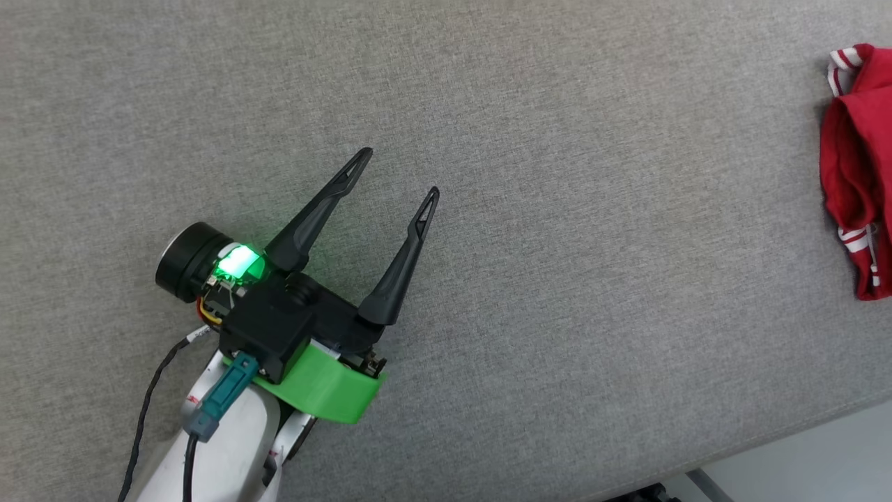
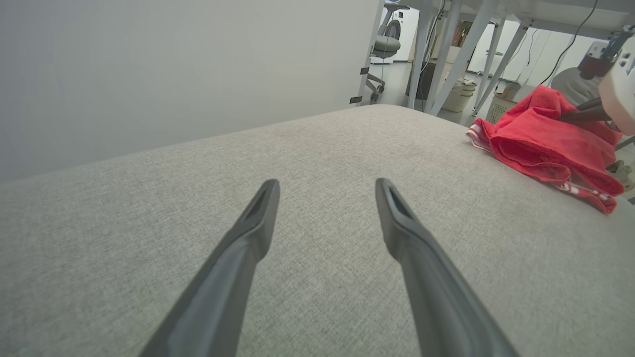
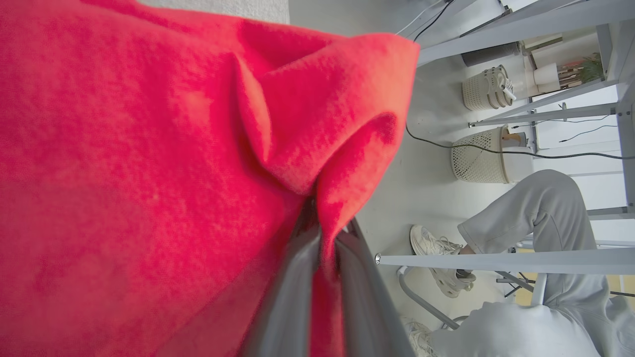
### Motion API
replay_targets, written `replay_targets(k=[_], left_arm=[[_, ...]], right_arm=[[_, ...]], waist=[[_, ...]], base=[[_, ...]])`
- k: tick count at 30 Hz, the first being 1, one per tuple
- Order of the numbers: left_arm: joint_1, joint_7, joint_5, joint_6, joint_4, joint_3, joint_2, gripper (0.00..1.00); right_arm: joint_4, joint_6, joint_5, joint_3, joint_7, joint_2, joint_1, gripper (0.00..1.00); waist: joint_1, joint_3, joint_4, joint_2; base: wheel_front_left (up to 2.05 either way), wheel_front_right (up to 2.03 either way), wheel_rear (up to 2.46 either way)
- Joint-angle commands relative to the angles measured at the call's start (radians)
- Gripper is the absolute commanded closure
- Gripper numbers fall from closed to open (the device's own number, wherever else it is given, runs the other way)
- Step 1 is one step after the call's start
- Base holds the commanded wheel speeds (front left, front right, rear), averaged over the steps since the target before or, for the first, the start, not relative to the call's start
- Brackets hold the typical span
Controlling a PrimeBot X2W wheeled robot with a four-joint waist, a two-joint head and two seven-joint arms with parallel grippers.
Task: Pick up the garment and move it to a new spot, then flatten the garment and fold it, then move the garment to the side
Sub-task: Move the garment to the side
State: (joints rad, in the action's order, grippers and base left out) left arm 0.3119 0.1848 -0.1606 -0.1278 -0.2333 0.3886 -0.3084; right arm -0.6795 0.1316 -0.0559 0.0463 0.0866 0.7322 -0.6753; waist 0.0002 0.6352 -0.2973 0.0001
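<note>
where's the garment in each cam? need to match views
Head view: garment at the right edge, bunched.
Left wrist view: garment upper right, far side.
Right wrist view: garment across left and centre, pinched by the right gripper.
Shared landmark: the grey fabric surface.

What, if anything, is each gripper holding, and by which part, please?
The right gripper pinches a bunched red fold of the garment; which part of it cannot be told. The left gripper is open, holding nothing.

red garment [image 1: 860, 160], red-wht striped trim [image 1: 842, 61], grey surface [image 1: 557, 279]
</note>
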Motion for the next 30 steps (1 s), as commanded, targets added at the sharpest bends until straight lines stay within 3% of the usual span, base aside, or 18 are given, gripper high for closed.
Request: replay_targets(k=[1, 4, 5, 6, 19, 25, 30], left_arm=[[0.016, -0.001, -0.001, -0.001, -0.005, -0.002, -0.008, 0.00], [0.016, 0.001, -0.004, 0.003, -0.005, -0.002, -0.009, 0.00], [0.015, 0.002, -0.005, 0.004, -0.003, -0.001, -0.008, 0.00], [0.015, 0.005, -0.008, 0.005, 0.000, -0.001, -0.007, 0.00], [-0.005, 0.062, -0.048, 0.026, 0.114, -0.008, 0.039, 0.00], [-0.048, 0.075, -0.078, 0.048, 0.197, -0.057, 0.063, 0.00], [-0.098, 0.077, -0.091, 0.066, 0.230, -0.120, 0.085, 0.00]], right_arm=[[-0.020, -0.001, 0.019, -0.012, -0.020, -0.009, -0.024, 1.00], [-0.069, -0.001, 0.046, -0.031, -0.046, -0.022, -0.049, 1.00], [-0.081, -0.001, 0.053, -0.034, -0.052, -0.024, -0.054, 0.65], [-0.093, -0.001, 0.064, -0.039, -0.064, -0.025, -0.060, 0.00], [-0.140, -0.001, 0.077, -0.042, -0.141, -0.032, -0.083, 0.00], [-0.032, -0.001, -0.026, -0.017, -0.154, -0.077, -0.049, 0.00], [0.166, -0.001, -0.153, 0.011, -0.151, -0.133, 0.044, 0.00]], waist=[[-0.0002, 0.035, -0.011, -0.0001], [-0.0002, 0.034, -0.001, -0.0001], [-0.0002, 0.032, 0.002, -0.0001], [-0.0002, 0.029, 0.006, -0.0001], [-0.0002, -0.117, 0.057, -0.0001], [-0.0002, -0.253, 0.100, -0.0001], [-0.0002, -0.362, 0.143, -0.0001]], base=[[0.00, 0.00, 0.00], [0.00, 0.00, 0.00], [0.00, 0.00, 0.00], [0.00, 0.00, 0.00], [0.00, 0.00, 0.00], [0.00, 0.00, 0.00], [0.00, 0.00, 0.00]])
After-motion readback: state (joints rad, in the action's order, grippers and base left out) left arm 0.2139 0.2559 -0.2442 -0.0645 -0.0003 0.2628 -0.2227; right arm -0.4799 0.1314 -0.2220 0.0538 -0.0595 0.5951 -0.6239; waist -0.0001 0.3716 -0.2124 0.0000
